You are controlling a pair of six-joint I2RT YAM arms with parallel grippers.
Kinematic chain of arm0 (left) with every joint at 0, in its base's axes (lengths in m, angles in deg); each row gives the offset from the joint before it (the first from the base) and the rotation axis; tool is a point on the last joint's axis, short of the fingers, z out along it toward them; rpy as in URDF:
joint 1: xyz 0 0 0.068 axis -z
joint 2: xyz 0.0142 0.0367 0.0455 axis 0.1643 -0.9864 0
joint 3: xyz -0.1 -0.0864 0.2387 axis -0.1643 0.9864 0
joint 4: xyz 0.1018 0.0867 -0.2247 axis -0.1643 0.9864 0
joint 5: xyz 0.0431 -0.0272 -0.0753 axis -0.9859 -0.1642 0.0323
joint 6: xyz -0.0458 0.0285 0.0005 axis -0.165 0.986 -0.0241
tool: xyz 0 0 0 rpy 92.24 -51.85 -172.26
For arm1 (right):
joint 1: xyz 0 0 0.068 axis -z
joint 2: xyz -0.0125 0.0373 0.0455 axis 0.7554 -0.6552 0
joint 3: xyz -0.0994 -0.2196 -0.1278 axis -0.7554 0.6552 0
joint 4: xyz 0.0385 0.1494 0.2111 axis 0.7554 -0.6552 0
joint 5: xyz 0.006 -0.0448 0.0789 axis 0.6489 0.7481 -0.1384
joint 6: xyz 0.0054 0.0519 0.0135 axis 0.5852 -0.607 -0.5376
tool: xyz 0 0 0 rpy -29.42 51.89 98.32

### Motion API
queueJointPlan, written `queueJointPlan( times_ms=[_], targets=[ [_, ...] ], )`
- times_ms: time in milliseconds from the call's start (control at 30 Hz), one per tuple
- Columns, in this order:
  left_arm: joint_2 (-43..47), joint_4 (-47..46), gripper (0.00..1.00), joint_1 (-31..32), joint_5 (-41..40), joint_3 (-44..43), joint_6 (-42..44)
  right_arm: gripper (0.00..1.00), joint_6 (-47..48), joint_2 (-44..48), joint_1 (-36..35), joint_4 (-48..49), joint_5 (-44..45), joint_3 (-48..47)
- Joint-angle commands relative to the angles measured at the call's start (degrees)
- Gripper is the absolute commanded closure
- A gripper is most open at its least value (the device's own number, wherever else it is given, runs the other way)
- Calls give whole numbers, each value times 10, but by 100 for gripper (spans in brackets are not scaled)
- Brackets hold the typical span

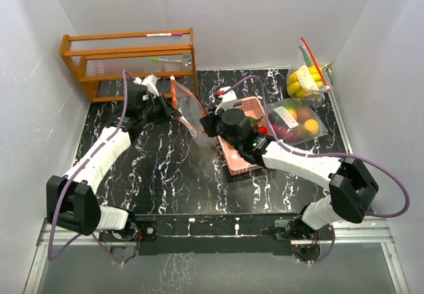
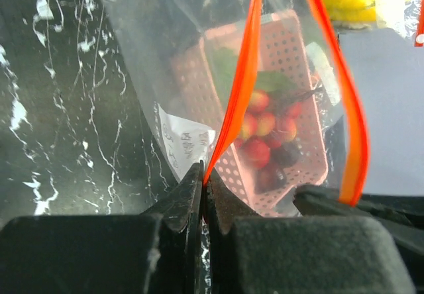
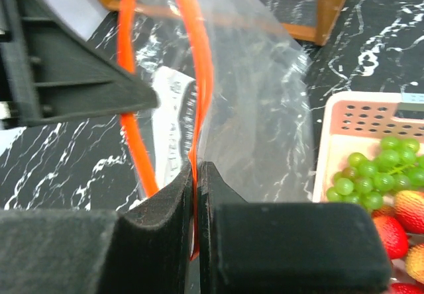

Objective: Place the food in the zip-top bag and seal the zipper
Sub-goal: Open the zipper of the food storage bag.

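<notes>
A clear zip-top bag point(image 1: 191, 112) with an orange zipper point(image 2: 242, 75) hangs open-mouthed between my two grippers. My left gripper point(image 1: 172, 112) point(image 2: 203, 173) is shut on one orange zipper strip. My right gripper point(image 1: 207, 126) point(image 3: 197, 167) is shut on the other strip point(image 3: 202, 75), facing the left one. The food point(image 3: 377, 175), green grapes and red strawberries, lies in the pink tray point(image 3: 361, 118) just right of the bag. Seen through the bag in the left wrist view, the tray point(image 2: 291, 49) holds red and dark fruits point(image 2: 265, 138). The right arm covers most of the tray point(image 1: 252, 105) from above.
Two filled bags of fruit lie at the right: one with oranges and dark fruit point(image 1: 298, 122), one with yellow pieces point(image 1: 305, 82) in the far corner. A wooden rack point(image 1: 129, 59) stands at the back left. White walls close in three sides.
</notes>
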Motion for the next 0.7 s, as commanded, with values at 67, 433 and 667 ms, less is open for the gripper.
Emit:
queueJointPlan(
  times_ms=[67, 433, 667],
  targets=[
    [52, 195, 100, -3, -72, -147, 176, 92, -22, 16, 1, -2, 112, 1],
    [82, 348, 100, -2, -133, -224, 283, 92, -47, -21, 3, -78, 203, -11],
    [96, 370, 100, 0, -161, -239, 301, 91, -70, -42, 22, -113, 183, 4]
  ],
)
